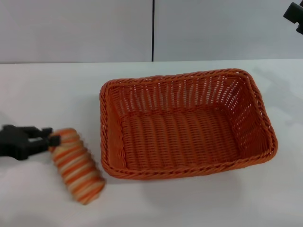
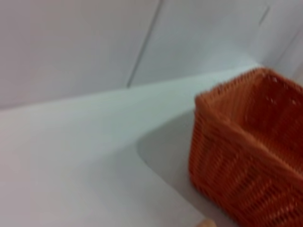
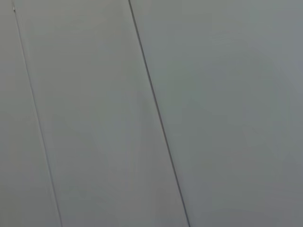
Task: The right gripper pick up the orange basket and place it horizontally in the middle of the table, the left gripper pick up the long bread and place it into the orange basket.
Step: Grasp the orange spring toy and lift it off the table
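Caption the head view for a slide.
Left pincer grips the long bread at its end beside the empty orange basket on the table; right arm is parked.

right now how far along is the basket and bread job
Not done yet: the orange basket sits lengthwise across the middle of the table, empty, and the right gripper is parked high at the far right. In hand: the left gripper is at the far-left end of the long bread, which is outside the basket near its left corner. Left: getting the bread into the basket.
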Controlling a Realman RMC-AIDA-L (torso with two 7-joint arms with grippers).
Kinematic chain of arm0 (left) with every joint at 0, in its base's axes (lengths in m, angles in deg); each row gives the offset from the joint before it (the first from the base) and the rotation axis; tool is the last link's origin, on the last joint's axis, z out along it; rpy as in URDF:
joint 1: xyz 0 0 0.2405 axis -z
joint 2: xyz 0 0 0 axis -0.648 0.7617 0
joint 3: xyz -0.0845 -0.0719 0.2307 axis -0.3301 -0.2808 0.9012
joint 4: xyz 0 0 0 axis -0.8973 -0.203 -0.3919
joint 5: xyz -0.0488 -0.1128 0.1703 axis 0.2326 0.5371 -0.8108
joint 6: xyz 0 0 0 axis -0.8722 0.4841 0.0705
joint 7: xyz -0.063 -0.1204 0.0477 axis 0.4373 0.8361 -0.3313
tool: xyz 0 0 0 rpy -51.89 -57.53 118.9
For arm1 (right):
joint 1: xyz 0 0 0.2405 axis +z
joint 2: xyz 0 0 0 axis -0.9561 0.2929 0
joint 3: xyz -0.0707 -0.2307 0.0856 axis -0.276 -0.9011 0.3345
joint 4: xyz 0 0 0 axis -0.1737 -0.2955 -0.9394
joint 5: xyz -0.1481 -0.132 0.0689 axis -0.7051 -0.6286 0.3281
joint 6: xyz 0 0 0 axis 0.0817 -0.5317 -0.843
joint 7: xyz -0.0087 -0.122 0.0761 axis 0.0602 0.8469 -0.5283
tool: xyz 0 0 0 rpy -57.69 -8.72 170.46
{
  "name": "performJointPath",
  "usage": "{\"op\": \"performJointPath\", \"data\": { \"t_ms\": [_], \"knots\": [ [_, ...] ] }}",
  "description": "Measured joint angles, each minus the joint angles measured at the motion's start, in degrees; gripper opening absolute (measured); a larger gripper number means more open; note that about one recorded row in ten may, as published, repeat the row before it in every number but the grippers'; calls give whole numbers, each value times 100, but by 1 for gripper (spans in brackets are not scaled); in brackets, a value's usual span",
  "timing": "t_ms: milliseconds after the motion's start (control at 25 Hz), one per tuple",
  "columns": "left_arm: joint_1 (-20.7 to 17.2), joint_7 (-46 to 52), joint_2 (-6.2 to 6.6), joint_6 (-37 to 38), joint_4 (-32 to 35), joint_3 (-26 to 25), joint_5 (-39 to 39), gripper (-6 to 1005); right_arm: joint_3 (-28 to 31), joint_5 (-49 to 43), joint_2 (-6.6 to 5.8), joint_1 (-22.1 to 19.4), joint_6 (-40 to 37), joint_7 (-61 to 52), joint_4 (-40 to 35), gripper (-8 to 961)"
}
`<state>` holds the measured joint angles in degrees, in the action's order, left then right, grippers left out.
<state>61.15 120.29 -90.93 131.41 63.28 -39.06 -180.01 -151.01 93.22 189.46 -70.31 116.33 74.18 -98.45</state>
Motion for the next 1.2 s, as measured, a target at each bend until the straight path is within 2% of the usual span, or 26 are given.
{"op": "performJointPath", "data": {
  "t_ms": [80,320,440,600,840,1040,1200],
  "knots": [
    [9,11,52,152,111,-219,1,418,1,6,0,4,14,0,18,681],
    [6,130,222,556,613,-776,1,219,8,17,0,25,57,0,36,681],
    [20,136,256,592,660,-814,-19,133,9,28,0,38,110,0,36,681],
    [90,64,163,513,524,-626,-55,79,9,33,0,41,160,0,53,681],
    [207,17,-106,349,485,-389,-21,-2,9,33,0,41,176,0,56,680],
    [285,-9,-126,102,336,3,-17,110,49,33,0,26,206,0,105,680],
    [359,-98,-141,-107,198,57,-15,258,181,33,0,51,319,0,207,680]
  ]
}}
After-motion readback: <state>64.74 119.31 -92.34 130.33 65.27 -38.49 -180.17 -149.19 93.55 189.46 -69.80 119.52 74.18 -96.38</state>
